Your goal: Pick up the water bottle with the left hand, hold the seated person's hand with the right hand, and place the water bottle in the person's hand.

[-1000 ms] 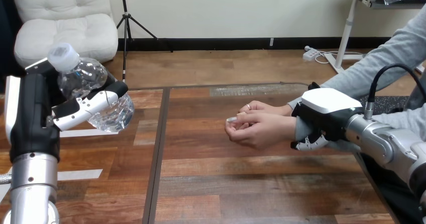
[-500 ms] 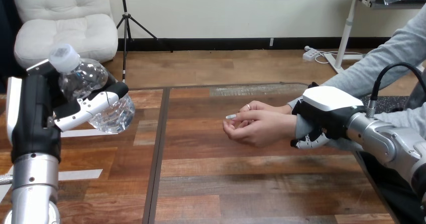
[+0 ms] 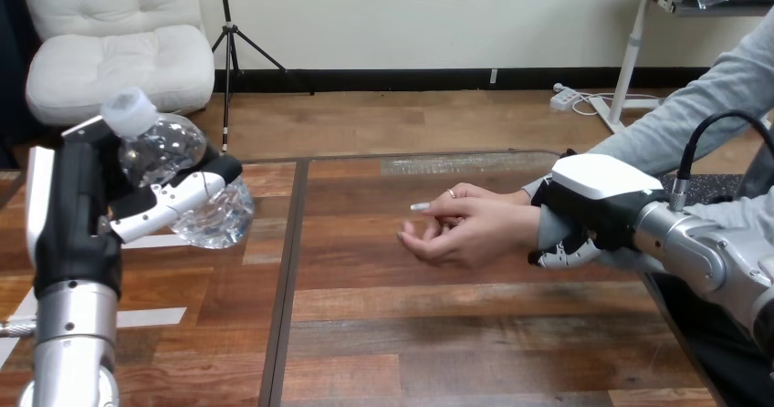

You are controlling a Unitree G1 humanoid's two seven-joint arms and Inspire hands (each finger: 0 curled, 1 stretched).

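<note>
A clear water bottle [image 3: 183, 174] with a white cap is held up at the left of the table, tilted with its cap toward the upper left. My left hand [image 3: 100, 202] is shut on it, fingers wrapped across its middle. At the right, the person's two hands [image 3: 465, 224] hover together just above the table, fingers loosely curled and one palm turning upward. My right hand [image 3: 589, 211] is at the person's wrist, with its fingers curled round the grey sleeve from below.
The wooden table [image 3: 438, 334] stretches across the middle, with a dark seam [image 3: 287, 270] running front to back. White tape marks [image 3: 146, 316] lie on the left part.
My left hand has carried the bottle slightly to the right and lower. The person's hands have begun to open, fingers spreading. My right hand has stayed at the wrist.
</note>
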